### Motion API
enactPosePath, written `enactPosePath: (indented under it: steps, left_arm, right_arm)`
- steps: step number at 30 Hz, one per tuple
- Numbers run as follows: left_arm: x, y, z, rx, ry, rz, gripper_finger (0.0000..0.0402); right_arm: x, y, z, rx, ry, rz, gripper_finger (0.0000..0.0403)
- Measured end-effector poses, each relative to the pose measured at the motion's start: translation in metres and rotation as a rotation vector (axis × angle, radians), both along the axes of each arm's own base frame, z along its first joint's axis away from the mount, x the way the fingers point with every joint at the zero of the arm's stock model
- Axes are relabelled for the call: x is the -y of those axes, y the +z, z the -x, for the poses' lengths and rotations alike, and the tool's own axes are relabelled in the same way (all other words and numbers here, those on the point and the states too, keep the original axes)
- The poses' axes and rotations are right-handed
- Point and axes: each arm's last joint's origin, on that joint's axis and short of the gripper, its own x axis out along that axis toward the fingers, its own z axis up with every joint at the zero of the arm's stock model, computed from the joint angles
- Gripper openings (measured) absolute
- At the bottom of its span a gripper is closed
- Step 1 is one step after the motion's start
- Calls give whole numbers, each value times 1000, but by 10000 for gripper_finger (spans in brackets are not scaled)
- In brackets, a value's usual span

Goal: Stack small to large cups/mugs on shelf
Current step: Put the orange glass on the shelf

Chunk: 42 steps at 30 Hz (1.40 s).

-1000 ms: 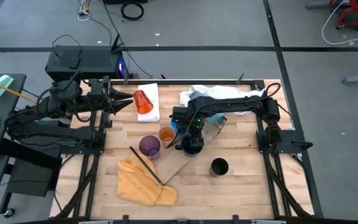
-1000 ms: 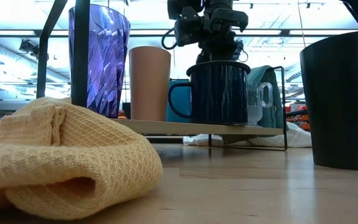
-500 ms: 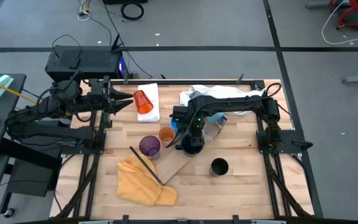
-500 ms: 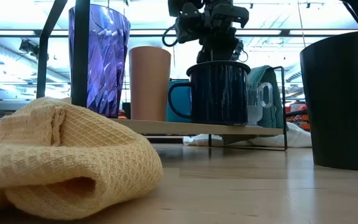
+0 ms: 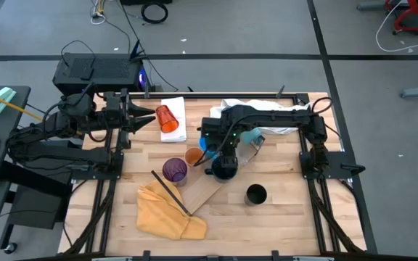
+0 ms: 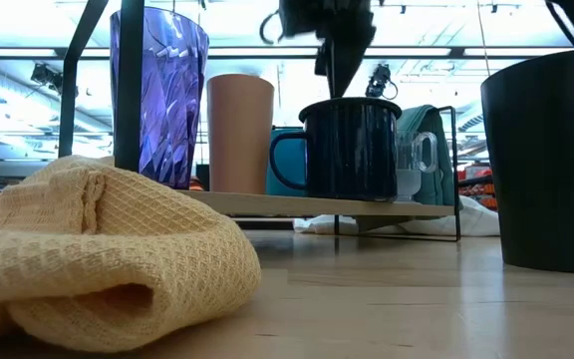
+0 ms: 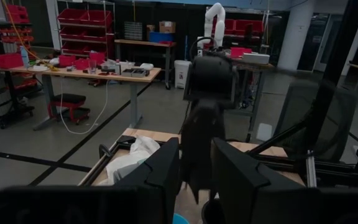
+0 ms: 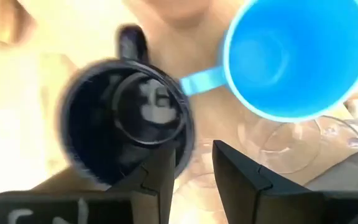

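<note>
Above the dark blue mug (image 5: 224,167) on the shelf (image 5: 206,191), the right gripper (image 8: 194,163) hangs released, jaws apart, holding nothing. That placement looks finished. Next comes the black mug (image 5: 255,194), standing well apart on the surface. Left gripper (image 5: 151,113) waits far-left; grip unclear.

From overhead you look straight down on the whole table (image 5: 267,210) with both arms, while your low camera sits at tabletop height, close behind a yellow cloth (image 6: 98,249), facing level across the shelf (image 6: 307,204) into the room. Your right wrist camera points down, very near, into the dark mug (image 8: 129,118) and the blue mug (image 8: 291,56), the same dark mug (image 6: 352,150) the low view shows side-on. Your left wrist camera faces level across the table toward the right arm (image 7: 207,93) and the room beyond.
</note>
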Motion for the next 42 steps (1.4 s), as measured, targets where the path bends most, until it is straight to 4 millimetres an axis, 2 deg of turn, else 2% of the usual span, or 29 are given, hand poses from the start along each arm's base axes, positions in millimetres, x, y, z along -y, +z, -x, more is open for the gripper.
enactPosePath:
  steps: [4,8,11,16,23,29,33,36,42]
  left_arm:
    - [0,0,0,0,0,-1,101]
    - [0,0,0,0,0,-2,103]
    - [0,0,0,0,0,-2,102]
    - [0,0,0,0,0,-1,101]
    - [0,0,0,-2,0,1,100]
    - [0,-2,-1,-22,2,3,100]
    - [-9,-19,-6,-182,141,52,99]
    - [-22,-34,-19,-311,261,114,99]
    - [-47,-57,-57,-435,316,182,113]
  right_arm:
    - [-15,26,4,29,2,-61,115]
    - [-40,53,11,77,73,-85,115]
    - [-60,65,17,94,129,-89,115]
    - [-93,71,27,109,187,-89,114]
    - [-123,71,32,151,203,59,113]
    - [-136,75,30,242,115,61,106]
    - [-138,78,24,303,78,33,103]
    - [-136,79,22,320,77,31,103]
    - [-131,84,23,339,120,47,107]
